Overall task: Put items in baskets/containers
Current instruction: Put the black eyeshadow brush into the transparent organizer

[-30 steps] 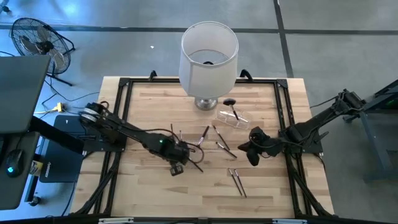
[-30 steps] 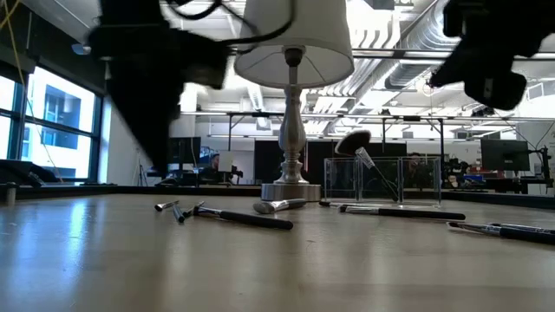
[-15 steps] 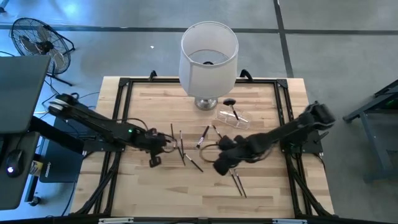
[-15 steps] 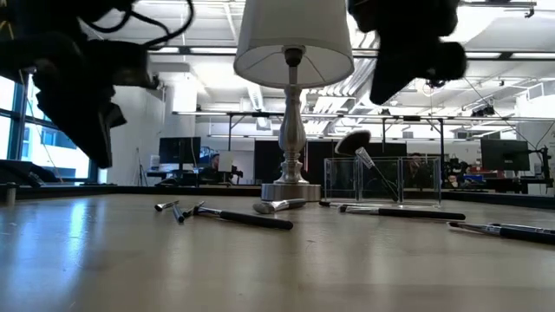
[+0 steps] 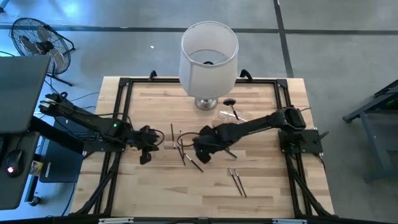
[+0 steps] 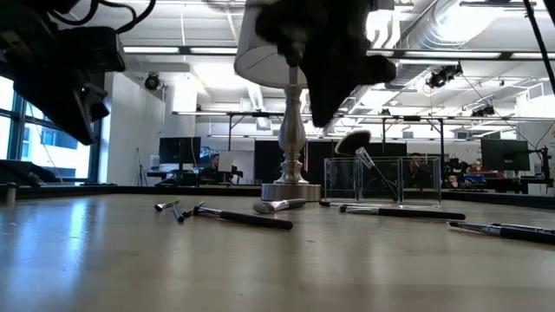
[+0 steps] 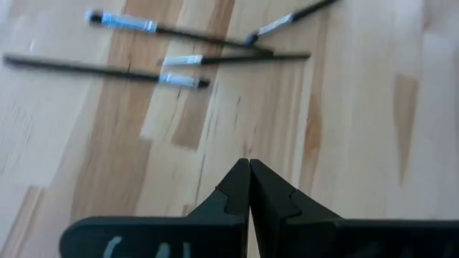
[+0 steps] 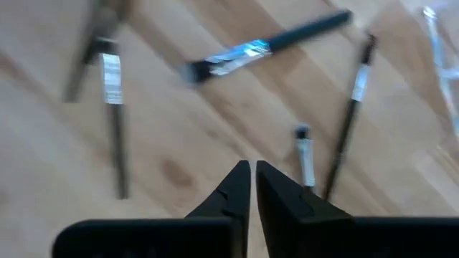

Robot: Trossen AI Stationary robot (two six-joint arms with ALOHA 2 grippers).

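You are looking at a light wooden table (image 5: 155, 186) of butcher-block planks, edged by a black frame (image 5: 122, 106). A lamp (image 5: 209, 56) with a white shade stands on its silver base at the far middle. Just beside that base, to the right, sits a clear plastic box (image 5: 233, 117) with a fluffy black brush (image 5: 231, 103) propped in it. Thin makeup brushes (image 5: 180, 144) lie scattered flat across the middle of the boards, some crossing one another, and two more brushes (image 5: 237, 181) lie side by side nearer the front, apart from the rest.
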